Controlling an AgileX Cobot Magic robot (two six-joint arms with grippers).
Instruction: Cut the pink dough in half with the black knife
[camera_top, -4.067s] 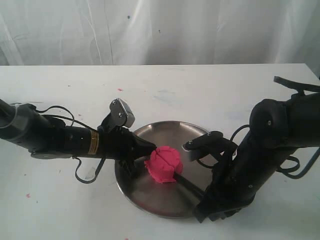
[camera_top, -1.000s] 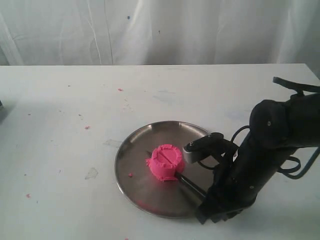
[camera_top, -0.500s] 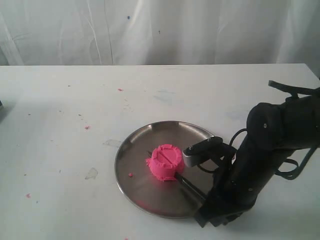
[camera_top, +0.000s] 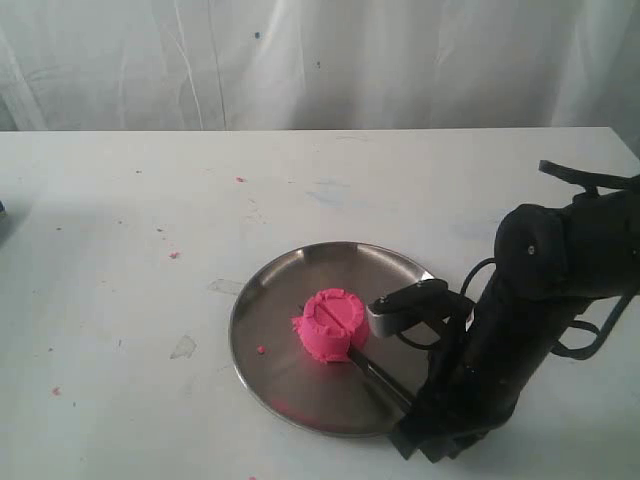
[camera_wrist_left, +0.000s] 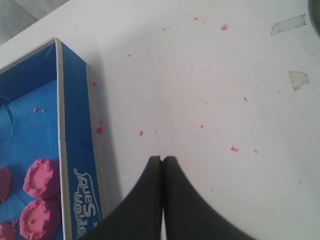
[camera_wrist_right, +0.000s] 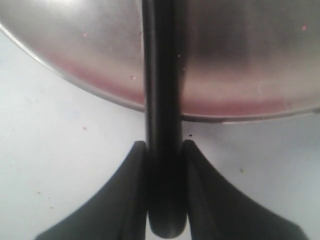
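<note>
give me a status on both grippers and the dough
Right gripper shut on long black knife, blade sunk into the dough. Left gripper shut, empty. Bright pink dough lump scored, in one piece.

My right arm (camera_top: 520, 330) blocks the plate's (camera_top: 300, 400) right and near-right side. The knife (camera_top: 375, 375) runs low across the plate from that arm to the dough (camera_top: 330, 325), so no pass there. Plate's left and far sides are open worktop (camera_top: 150, 220), only crumbs and tape bits. Room above the dough is free. On the left gripper (camera_wrist_left: 162, 160) side, a blue box (camera_wrist_left: 75, 160) stands just beside the jaws; worktop on the other side is open.
</note>
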